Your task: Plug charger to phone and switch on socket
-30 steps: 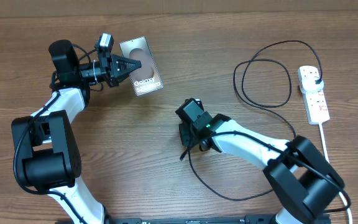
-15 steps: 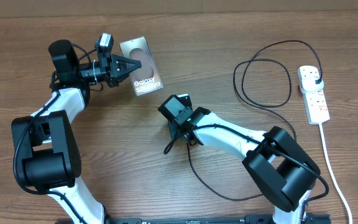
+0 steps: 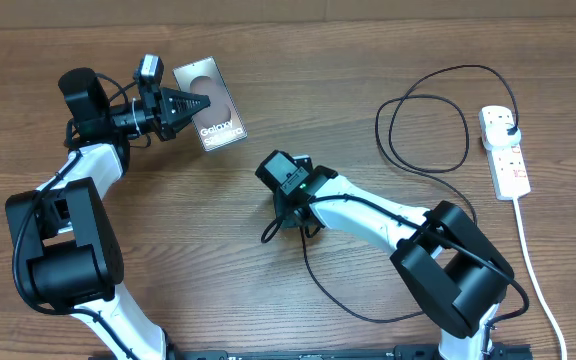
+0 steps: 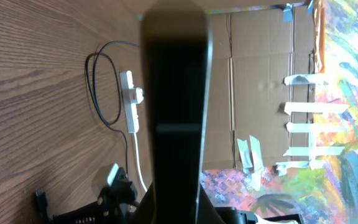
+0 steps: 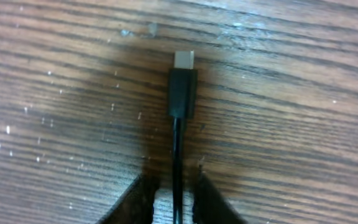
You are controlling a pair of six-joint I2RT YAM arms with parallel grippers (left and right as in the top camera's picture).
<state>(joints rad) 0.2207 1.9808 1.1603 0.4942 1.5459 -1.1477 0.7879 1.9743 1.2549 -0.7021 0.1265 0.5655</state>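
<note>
The phone (image 3: 218, 122) is a light slab with white "Galaxy" text, held off the table at the upper left by my left gripper (image 3: 196, 103), which is shut on its left edge. In the left wrist view it fills the centre edge-on (image 4: 176, 112). My right gripper (image 3: 287, 221) is at the table's middle, closing on the charger's thin black cable just behind the connector tip (image 5: 183, 84), which sticks out ahead of the fingers (image 5: 178, 200) just over the wood. The charger cable loops (image 3: 428, 130) right to its plug in the white socket (image 3: 506, 152).
The socket's white cord (image 3: 533, 270) runs down the right edge of the table. The black cable (image 3: 368, 315) also curves along the front under my right arm. A cardboard wall (image 4: 260, 74) stands behind the table.
My right gripper has moved left to the connector end of the cable. My left gripper has shifted the phone a little left and up.
</note>
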